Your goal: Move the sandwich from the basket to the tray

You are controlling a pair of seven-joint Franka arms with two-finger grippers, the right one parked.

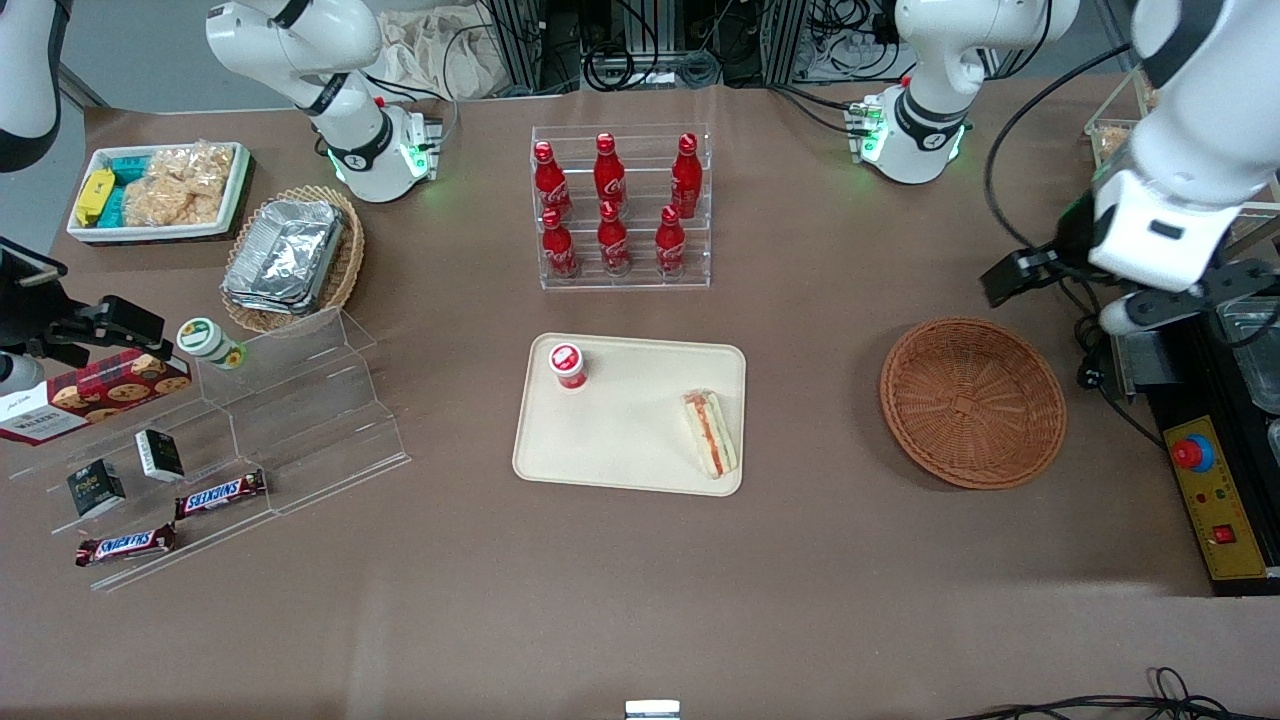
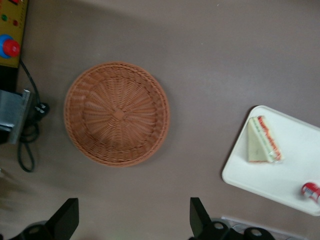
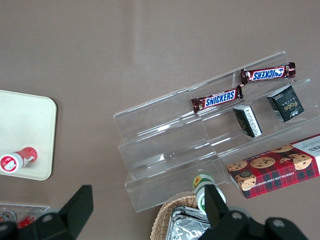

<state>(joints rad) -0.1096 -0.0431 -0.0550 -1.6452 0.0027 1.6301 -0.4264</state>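
The gripper (image 2: 134, 224) hangs high over the brown table (image 2: 210, 55) with its two black fingers (image 2: 199, 220) spread wide apart and holding nothing. Below it sits the round basket (image 2: 117, 114). The sandwich (image 2: 262, 140) lies on the tray (image 2: 280, 175), near a little red cup (image 2: 311, 190).

The sandwich (image 1: 709, 432) lies on the tray (image 1: 640, 470); gripper (image 2: 134, 220) above the basket (image 1: 973, 402).
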